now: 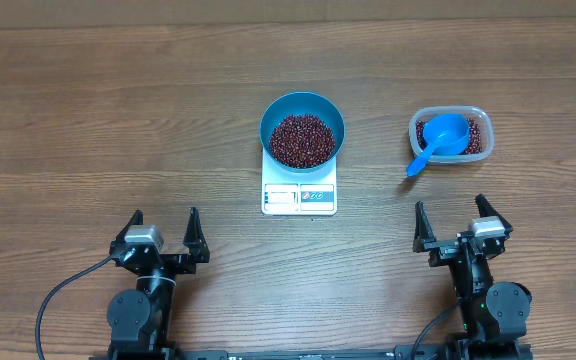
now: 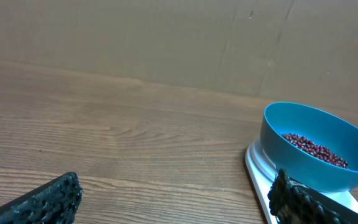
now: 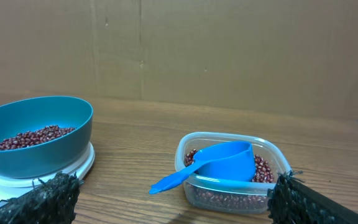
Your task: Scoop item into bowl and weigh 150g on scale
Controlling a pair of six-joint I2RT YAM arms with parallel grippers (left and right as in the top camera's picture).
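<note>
The blue bowl [image 1: 303,128] sits on the white scale [image 1: 299,194] at the table's middle, with dark red-brown beans [image 1: 302,139] heaped inside. More beans [image 1: 478,136] lie in a clear plastic tub [image 1: 451,135] to the right, where a blue scoop [image 1: 438,141] rests with its handle over the near rim. My left gripper [image 1: 164,228] stands open near the front left, empty. My right gripper [image 1: 452,219] is open too, just in front of the tub. The left wrist view shows the bowl [image 2: 319,146] at right; the right wrist view shows the scoop [image 3: 211,163] and tub [image 3: 234,173] ahead.
A brown cardboard wall [image 3: 229,50] backs the far edge of the wooden table [image 1: 118,120]. Black cables [image 1: 58,300] trail from the grippers at the front edge.
</note>
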